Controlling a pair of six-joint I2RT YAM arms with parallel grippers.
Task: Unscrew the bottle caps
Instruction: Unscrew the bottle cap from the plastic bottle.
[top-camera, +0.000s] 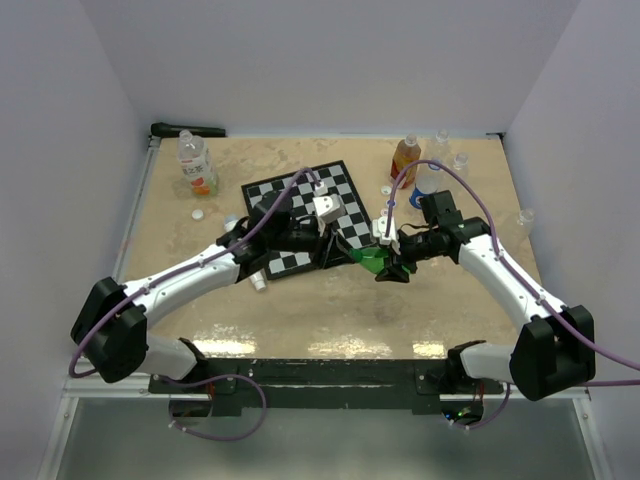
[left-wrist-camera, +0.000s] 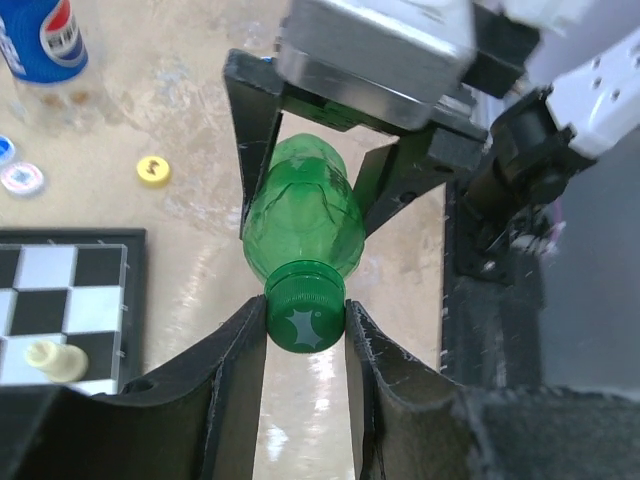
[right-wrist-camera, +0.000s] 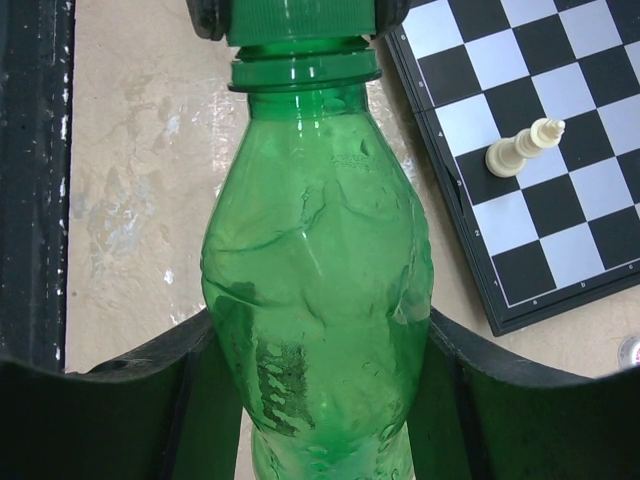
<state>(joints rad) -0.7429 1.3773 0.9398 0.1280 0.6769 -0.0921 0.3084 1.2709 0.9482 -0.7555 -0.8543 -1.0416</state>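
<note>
Above the pale speckled tabletop (top-camera: 300, 310), beside the chessboard (top-camera: 290, 205), a dented translucent green bottle (right-wrist-camera: 315, 260) hangs sideways, body clamped in the right gripper (right-wrist-camera: 320, 330), its ribbed green cap (left-wrist-camera: 304, 318) pinched by the left gripper (left-wrist-camera: 305, 335).

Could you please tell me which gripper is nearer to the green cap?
Left. The left gripper has its fingers pressed on both sides of the green cap; the right gripper is farther down the green bottle, clamped around its body.

We see a glossy, translucent green plastic bottle (right-wrist-camera: 315, 300) with a ribbed cap (left-wrist-camera: 304, 312); beneath the bottle, a smooth, mottled stone-look table (left-wrist-camera: 190, 120).
</note>
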